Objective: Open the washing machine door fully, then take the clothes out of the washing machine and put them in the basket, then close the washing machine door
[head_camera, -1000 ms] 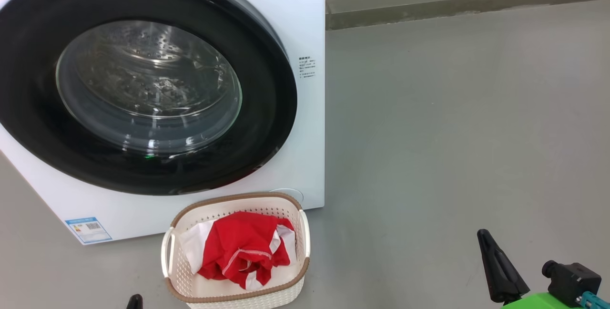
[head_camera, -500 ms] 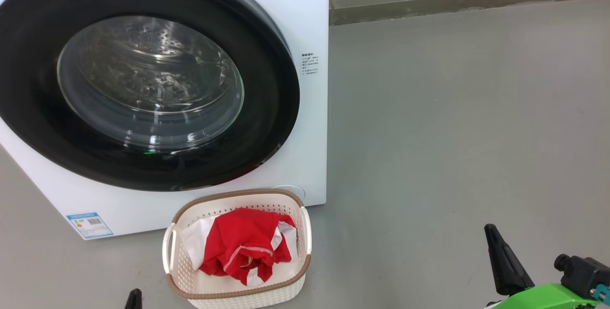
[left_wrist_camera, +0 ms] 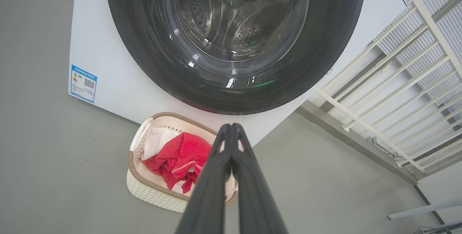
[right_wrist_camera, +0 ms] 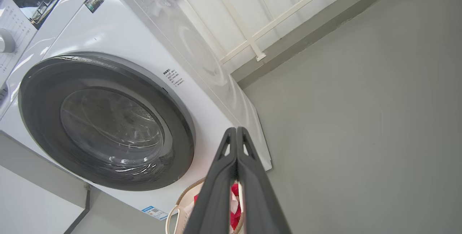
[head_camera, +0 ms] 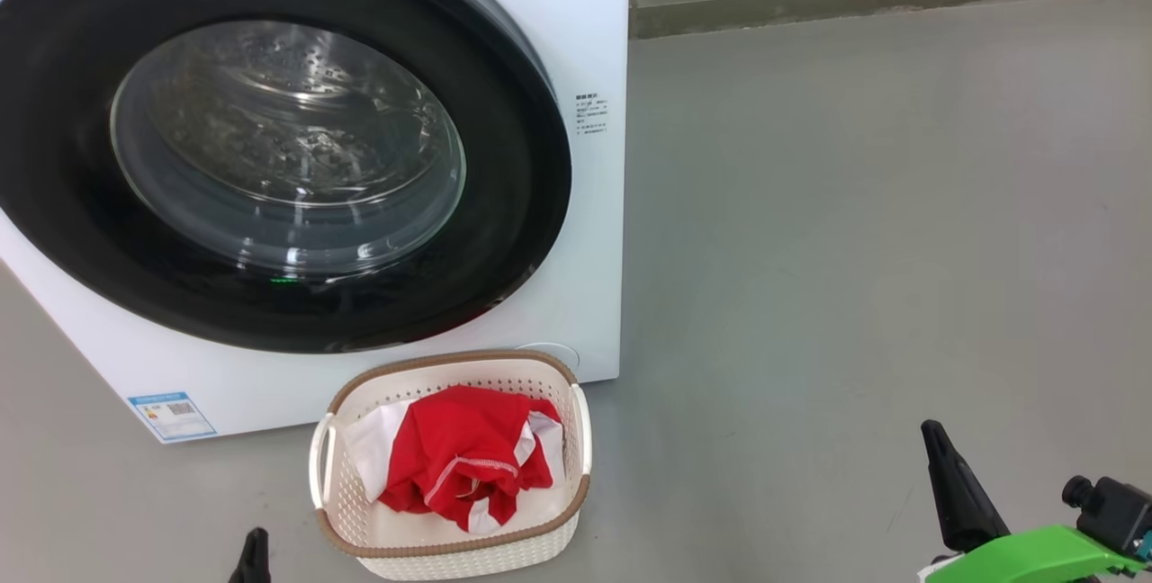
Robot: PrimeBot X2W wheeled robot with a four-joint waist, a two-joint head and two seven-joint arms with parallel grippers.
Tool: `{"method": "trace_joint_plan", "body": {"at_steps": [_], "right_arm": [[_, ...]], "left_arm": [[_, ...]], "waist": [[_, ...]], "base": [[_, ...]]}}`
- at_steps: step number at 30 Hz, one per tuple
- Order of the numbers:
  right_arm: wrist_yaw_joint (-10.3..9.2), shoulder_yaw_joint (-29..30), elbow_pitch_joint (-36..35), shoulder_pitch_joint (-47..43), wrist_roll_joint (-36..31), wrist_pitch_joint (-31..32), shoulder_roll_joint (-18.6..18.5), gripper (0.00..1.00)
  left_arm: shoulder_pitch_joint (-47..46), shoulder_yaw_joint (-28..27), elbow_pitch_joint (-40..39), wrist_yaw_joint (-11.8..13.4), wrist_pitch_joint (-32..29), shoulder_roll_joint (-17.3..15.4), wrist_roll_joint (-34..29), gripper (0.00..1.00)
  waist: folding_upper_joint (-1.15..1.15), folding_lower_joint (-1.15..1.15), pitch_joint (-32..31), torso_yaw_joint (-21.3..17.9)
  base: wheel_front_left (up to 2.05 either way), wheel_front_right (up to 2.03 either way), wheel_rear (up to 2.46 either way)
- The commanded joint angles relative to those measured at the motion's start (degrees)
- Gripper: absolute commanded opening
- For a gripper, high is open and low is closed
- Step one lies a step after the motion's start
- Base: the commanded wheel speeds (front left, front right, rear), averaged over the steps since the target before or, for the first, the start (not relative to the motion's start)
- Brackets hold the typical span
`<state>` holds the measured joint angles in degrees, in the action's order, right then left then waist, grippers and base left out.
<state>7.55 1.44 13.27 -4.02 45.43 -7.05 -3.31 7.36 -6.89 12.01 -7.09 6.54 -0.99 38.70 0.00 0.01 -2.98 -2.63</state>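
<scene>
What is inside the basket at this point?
The basket holds the clothes: a crumpled red heap with white panels. A strip of its bare cream bottom shows in front. Anything under the heap is covered.

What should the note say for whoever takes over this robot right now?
Left pincer: shut, empty, pointing toward the basket.
Right pincer: shut, empty, off to the washer's right.
Things: the clothes lie in the basket, which stands on the floor in front of the washer. The door looks closed; no clothes seen through its glass.
Done, it seems: clothes out and in the basket, door shut.
Left: nothing that shows; maybe check that the door latched.
</scene>
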Motion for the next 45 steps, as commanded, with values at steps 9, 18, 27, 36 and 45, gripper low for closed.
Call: {"method": "trace_joint_plan", "body": {"at_steps": [9, 18, 27, 36, 45], "right_arm": [[-0.03, 0.72, -0.98, 4.07, 6.42, 1.67, -0.42, 0.0], [-0.03, 1.26, -0.76, 4.86, 11.62, 3.18, -0.33, 0.0], [-0.04, 1.81, -0.53, 5.65, 16.84, 4.7, -0.23, 0.0], [-0.04, 2.36, -0.31, 6.44, 22.06, 6.22, -0.14, 0.0], [-0.05, 2.84, -0.11, 7.14, 26.68, 7.57, -0.05, 0.0]], "left_arm": [[-4.13, -0.45, -0.73, -0.17, -1.67, -0.98, 7.39, 0.0], [-5.35, -0.35, -0.37, -0.2, -3.14, -1.1, 13.31, 0.0], [-6.57, -0.25, -0.01, -0.23, -4.61, -1.21, 19.26, 0.0], [-7.78, -0.14, 0.35, -0.26, -6.08, -1.33, 25.21, 0.0], [-8.86, -0.05, 0.67, -0.29, -7.38, -1.43, 30.48, 0.0]], "waist": [[0.0, -0.01, 0.39, 0.33], [0.0, -0.01, 0.75, 0.62], [0.0, -0.01, 1.1, 0.92], [0.0, -0.01, 1.46, 1.22], [0.0, -0.01, 1.78, 1.48]], "base": [[0.0, 0.0, 0.0], [0.0, 0.0, 0.0], [0.0, 0.0, 0.0], [0.0, 0.0, 0.0], [0.0, 0.0, 0.0]]}}
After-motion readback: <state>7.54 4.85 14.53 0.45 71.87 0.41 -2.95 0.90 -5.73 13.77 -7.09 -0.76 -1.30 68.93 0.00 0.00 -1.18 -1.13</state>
